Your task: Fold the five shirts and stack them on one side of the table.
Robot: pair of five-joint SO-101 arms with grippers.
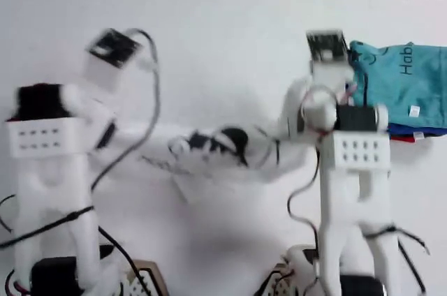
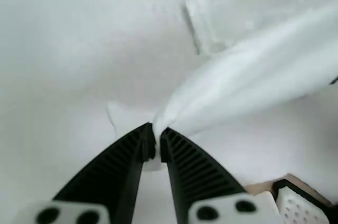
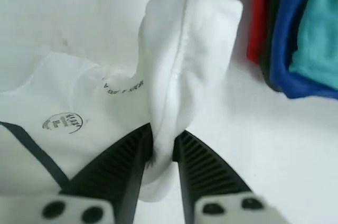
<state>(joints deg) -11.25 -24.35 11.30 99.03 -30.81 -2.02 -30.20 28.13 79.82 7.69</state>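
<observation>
A: Since four look folded in the stack [image 1: 398, 79], what's left?
B: Just the white shirt [image 3: 95, 102] beside the stack, my left gripper [image 2: 157, 142] and right gripper [image 3: 162, 147] both pinching it

Printed matter in view:

1. Teal shirt [image 1: 398, 79], top of the folded stack on the table: one line of dark lettering [image 1: 407, 58] runs up the cloth. It is cut by the shirt's folded edge, so the word is incomplete. A small white tag [image 1: 414, 111] lies near the lower hem; its print is too small to read.

2. White shirt [image 3: 185, 49]: a round stamped mark [image 3: 62, 122] with fine lettering inside, and beside it a short line of small dark print [image 3: 122, 87]. Neither is legible. In the high view, a dark graphic [image 1: 223, 144] shows on this shirt, blurred.
</observation>
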